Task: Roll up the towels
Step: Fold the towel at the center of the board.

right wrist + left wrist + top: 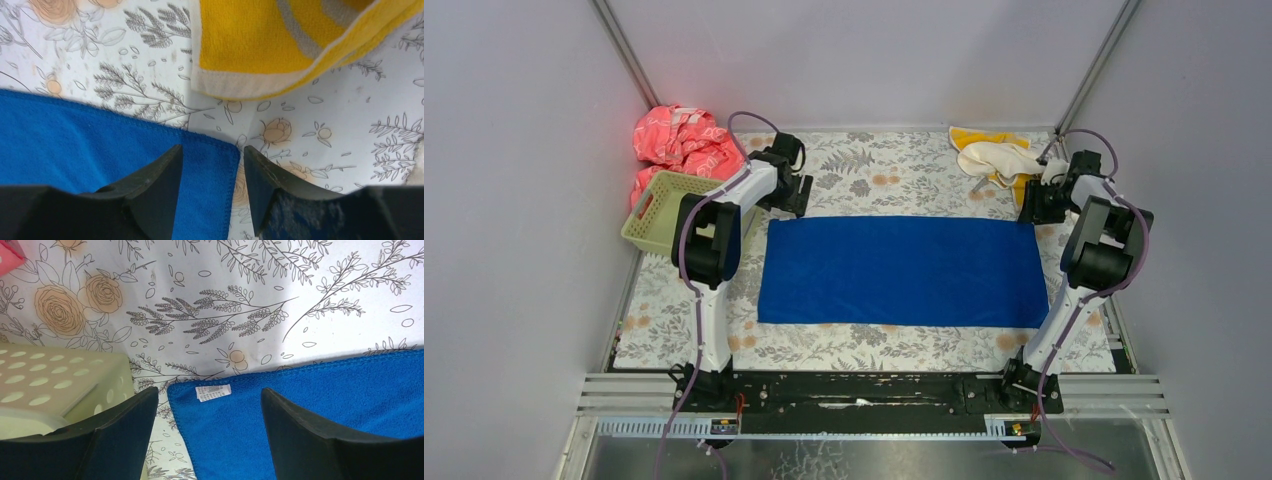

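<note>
A royal blue towel point(902, 270) lies flat in the middle of the flowered tablecloth. My left gripper point(796, 195) hangs over its far left corner. In the left wrist view the gripper point(210, 390) is open, its fingers straddling that corner and the white label point(213, 391). My right gripper point(1036, 205) is at the far right corner. In the right wrist view it point(212, 147) is open but narrower, one finger over the blue towel point(100, 140) and the other over bare tablecloth. A yellow-orange towel point(976, 135) and a cream-white towel point(999, 155) lie crumpled together at the back right.
A pale green perforated basket point(669, 210) stands at the left, just beside the left gripper. A pink-red patterned cloth point(679, 140) is bunched behind it. The yellow-orange towel's edge point(250, 40) lies just beyond the right gripper. Grey walls close in the sides.
</note>
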